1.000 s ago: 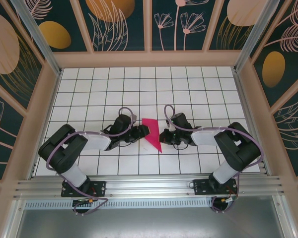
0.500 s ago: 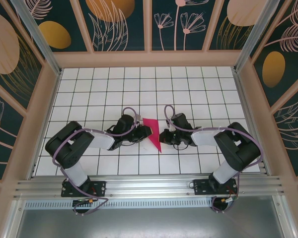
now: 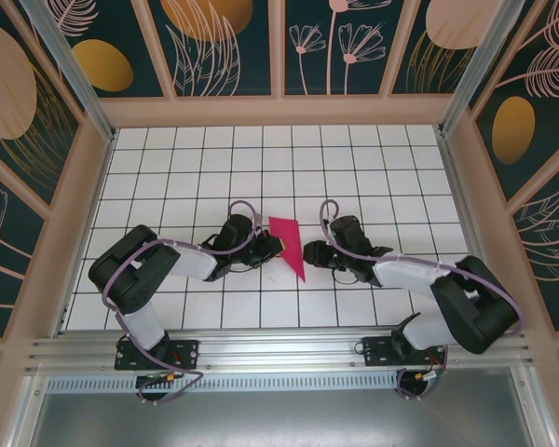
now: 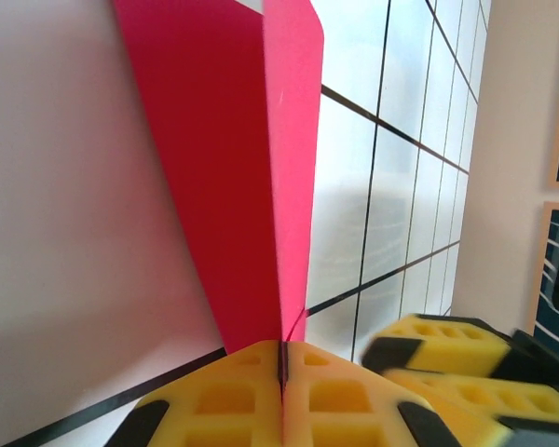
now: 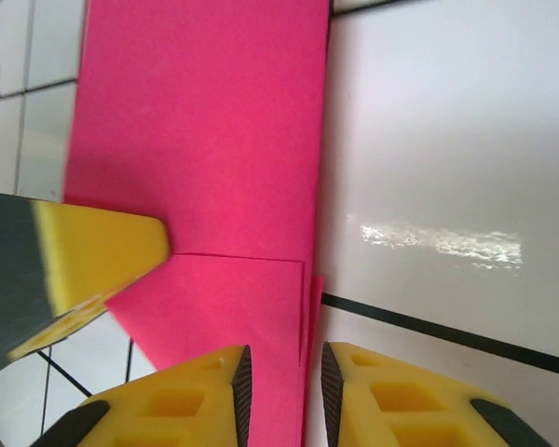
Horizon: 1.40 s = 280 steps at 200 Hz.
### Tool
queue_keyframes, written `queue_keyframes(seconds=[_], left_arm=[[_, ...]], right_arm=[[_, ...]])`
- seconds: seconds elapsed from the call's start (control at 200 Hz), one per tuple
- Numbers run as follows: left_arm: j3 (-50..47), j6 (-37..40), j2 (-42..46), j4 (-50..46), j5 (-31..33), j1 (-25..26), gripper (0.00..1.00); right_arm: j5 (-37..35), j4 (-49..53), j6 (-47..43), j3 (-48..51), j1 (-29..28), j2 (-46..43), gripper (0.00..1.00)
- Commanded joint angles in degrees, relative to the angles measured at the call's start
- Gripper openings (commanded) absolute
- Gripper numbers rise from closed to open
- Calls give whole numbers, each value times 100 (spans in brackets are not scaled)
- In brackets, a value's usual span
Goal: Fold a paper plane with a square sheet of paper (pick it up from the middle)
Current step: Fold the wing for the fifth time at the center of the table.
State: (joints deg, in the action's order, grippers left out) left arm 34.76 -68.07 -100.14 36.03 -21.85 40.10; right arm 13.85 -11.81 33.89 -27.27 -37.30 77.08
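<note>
The paper plane point(image 3: 287, 244), near the tabletop's point(image 3: 168, 158) centre, is being pinched at its 9 o'clock edge by the left pincer point(image 4: 282, 358), likely to hold its crease. At 3 o'clock the right pincer point(image 5: 286, 372) is being held slightly spread.

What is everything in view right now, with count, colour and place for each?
paper: one, magenta, folded to a point, mid-table between the grippers
table: one, white tiles with black lines, inside the walls
walls: three sides, dark teal with floral prints, around the table
rail: one, silver, near edge by the arm bases
left arm: one, black and white, reaching in from the left
right arm: one, black and white, reaching in from the right
left gripper: one, yellow pads, shut on the paper's edge
right gripper: one, yellow pads, jaws apart at the paper's edge
</note>
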Motion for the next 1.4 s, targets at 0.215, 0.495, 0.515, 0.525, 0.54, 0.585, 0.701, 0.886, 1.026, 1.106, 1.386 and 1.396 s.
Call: queue_keyframes(seconds=[0.215, 0.495, 0.515, 0.525, 0.54, 0.585, 0.701, 0.886, 1.026, 1.106, 1.386, 1.396], left_arm=[[233, -76, 75, -236, 102, 25, 0], [293, -9, 82, -346, 75, 24, 0], [294, 3, 82, -351, 83, 21, 0], [294, 4, 82, -351, 84, 24, 0], [299, 8, 82, -356, 87, 23, 0], [301, 5, 82, -351, 75, 20, 0], [311, 13, 75, -356, 75, 24, 0], [355, 46, 27, -360, 25, 25, 0], [360, 56, 8, -351, -4, 21, 0], [347, 48, 12, -351, -4, 24, 0], [344, 57, 13, -377, -13, 24, 0], [342, 53, 12, -377, -13, 22, 0]], right_arm=[[-2826, -1908, -2240, 1094, -1909, -667, 41], [-4048, -2562, -3415, 958, -2810, 341, 48], [-4149, -2570, -3463, 929, -2843, 422, 47], [-4203, -2578, -3491, 922, -2868, 464, 47], [-4305, -2609, -3520, 912, -2889, 504, 47], [-4518, -2744, -3637, 931, -2940, 630, 46], [-4742, -2993, -3876, 963, -2934, 828, 41], [-4659, -3046, -4061, 824, -2932, 1113, 37], [-4736, -3115, -4168, 724, -2943, 1310, 36], [-4760, -3153, -4264, 651, -2941, 1404, 35], [-4848, -3254, -4366, 503, -2942, 1670, 25], [-4859, -3252, -4356, 499, -2941, 1681, 24]])
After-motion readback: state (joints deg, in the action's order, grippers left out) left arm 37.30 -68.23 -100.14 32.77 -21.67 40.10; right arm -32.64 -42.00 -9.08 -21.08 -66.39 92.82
